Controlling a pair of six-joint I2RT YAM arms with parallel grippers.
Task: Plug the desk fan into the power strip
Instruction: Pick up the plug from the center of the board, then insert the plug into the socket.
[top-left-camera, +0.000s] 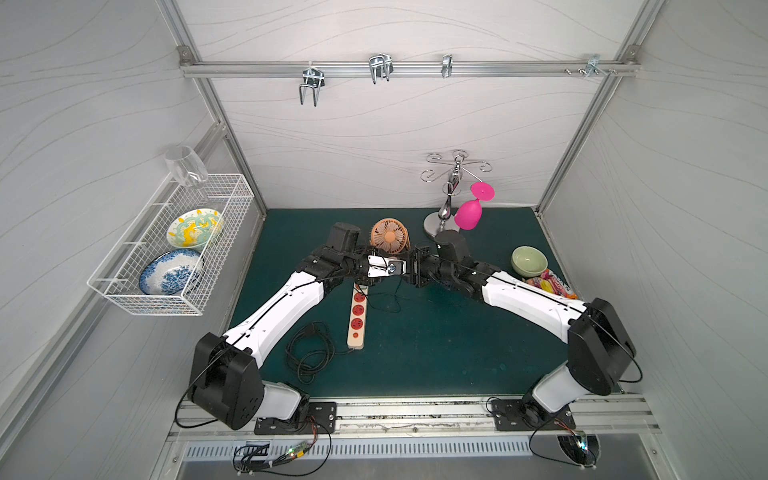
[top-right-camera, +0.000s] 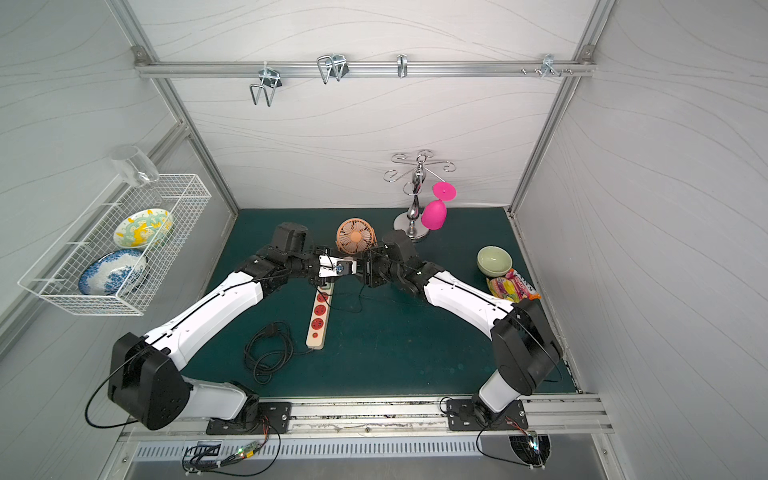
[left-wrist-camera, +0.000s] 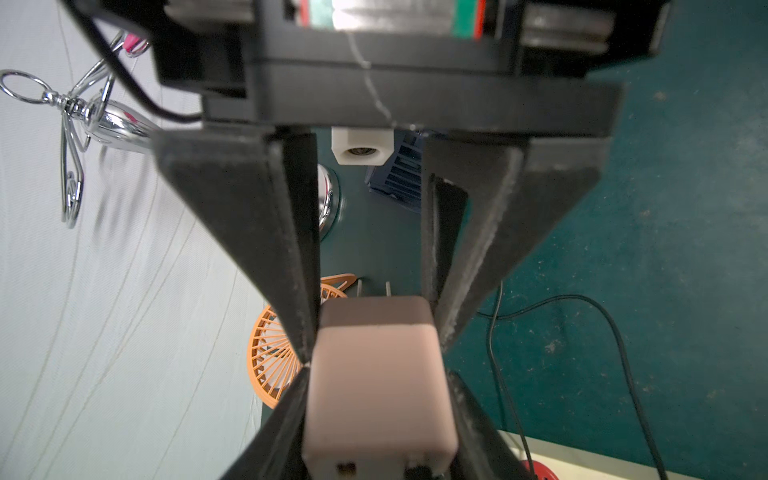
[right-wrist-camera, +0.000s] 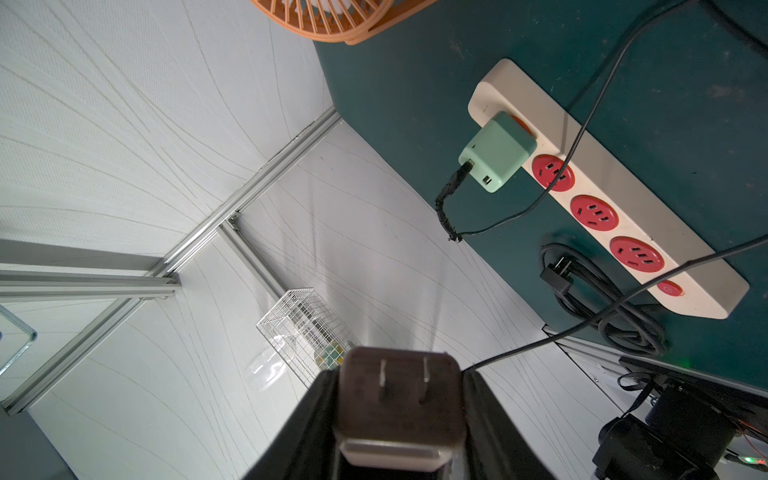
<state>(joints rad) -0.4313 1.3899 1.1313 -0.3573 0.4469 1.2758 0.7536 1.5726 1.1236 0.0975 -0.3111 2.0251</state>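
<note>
We see the power strip (top-left-camera: 356, 328) lying flat on the green desk (top-left-camera: 436, 340). Its coiled black cord (top-left-camera: 309, 353) lies just beside the end with the red button. The desk fan (top-left-camera: 389, 236) stands upright a little beyond the strip's opposite end, apart from it. A mint-green adapter (right-wrist-camera: 496, 151) sits in the socket at that far end with a black lead plugged into it. The three red sockets next along the strip are uncovered.

Both arms meet above the strip's far end. The left gripper (left-wrist-camera: 378, 370) is clamped on a pinkish plug block (left-wrist-camera: 378, 415), with its fingers pressed to two opposite sides. The block's two flat prongs point away from the left arm, towards the right one. The right gripper (right-wrist-camera: 399, 376) has its fingers against the sides of the pronged end, so we read it as closed on the same block. The block hangs in the air, well apart from the strip.
</note>
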